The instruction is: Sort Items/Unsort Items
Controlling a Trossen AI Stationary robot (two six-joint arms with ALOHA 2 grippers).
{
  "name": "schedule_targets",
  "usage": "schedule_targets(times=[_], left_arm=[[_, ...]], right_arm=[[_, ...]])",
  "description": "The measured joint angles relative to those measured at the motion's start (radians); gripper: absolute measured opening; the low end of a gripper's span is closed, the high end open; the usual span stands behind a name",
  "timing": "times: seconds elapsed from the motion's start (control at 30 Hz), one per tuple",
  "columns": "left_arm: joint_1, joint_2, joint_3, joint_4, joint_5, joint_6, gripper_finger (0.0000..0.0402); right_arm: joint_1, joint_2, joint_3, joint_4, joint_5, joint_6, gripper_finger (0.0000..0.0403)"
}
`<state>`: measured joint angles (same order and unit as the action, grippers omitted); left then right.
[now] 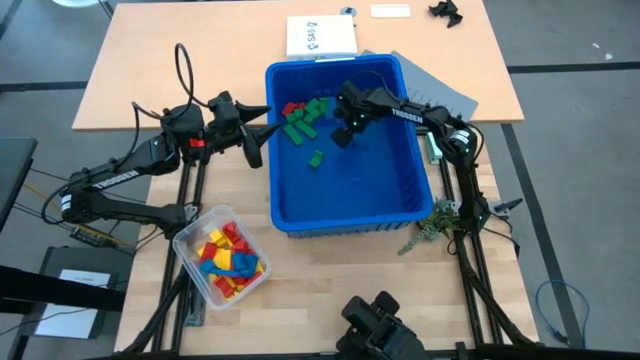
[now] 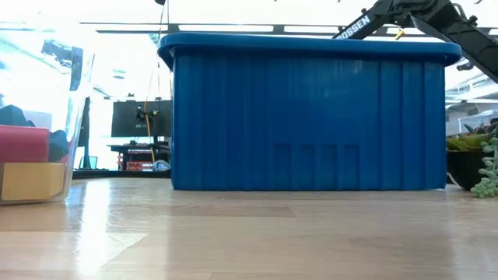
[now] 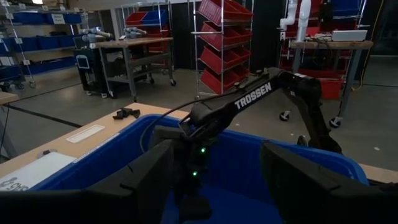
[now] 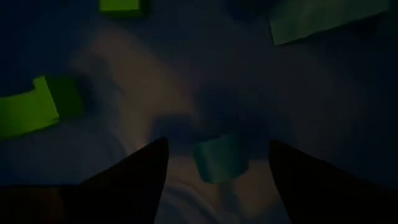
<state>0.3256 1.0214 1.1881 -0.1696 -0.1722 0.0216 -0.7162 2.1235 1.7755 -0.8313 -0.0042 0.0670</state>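
Note:
Green and red blocks lie in the far left corner of the blue bin; one green block lies apart on its floor. My right gripper hangs inside the bin, pointing steeply down, open. In its wrist view my right gripper stands over a pale green block on the floor, a gap on each side. More green blocks lie around it. My left gripper waits level at the bin's left rim. My left gripper is open, with nothing between its fingers.
A clear tub of red, yellow and blue blocks stands near the front left, also seen as the tub in the low view. A white box and grey sheets lie behind the bin. A small plant sits at its right.

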Motion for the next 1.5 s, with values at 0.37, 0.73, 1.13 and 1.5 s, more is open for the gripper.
schedule_targets(times=[0.37,0.73,1.13,1.5], left_arm=[[0.0,0.0,0.0,0.0,0.0,0.0,0.0248],[0.0,0.0,0.0,0.0,0.0,0.0,0.0248],[0.0,0.0,0.0,0.0,0.0,0.0,0.0248],[0.0,0.0,0.0,0.0,0.0,0.0,0.0248]], right_arm=[[0.008,0.0,-0.09,0.061,0.002,0.159,0.0258],[0.014,-0.009,-0.253,0.255,0.019,0.194,0.023],[0.023,-0.007,-0.287,0.267,0.009,-0.122,0.0226],[0.025,-0.007,-0.274,0.261,0.005,-0.204,0.0148]])
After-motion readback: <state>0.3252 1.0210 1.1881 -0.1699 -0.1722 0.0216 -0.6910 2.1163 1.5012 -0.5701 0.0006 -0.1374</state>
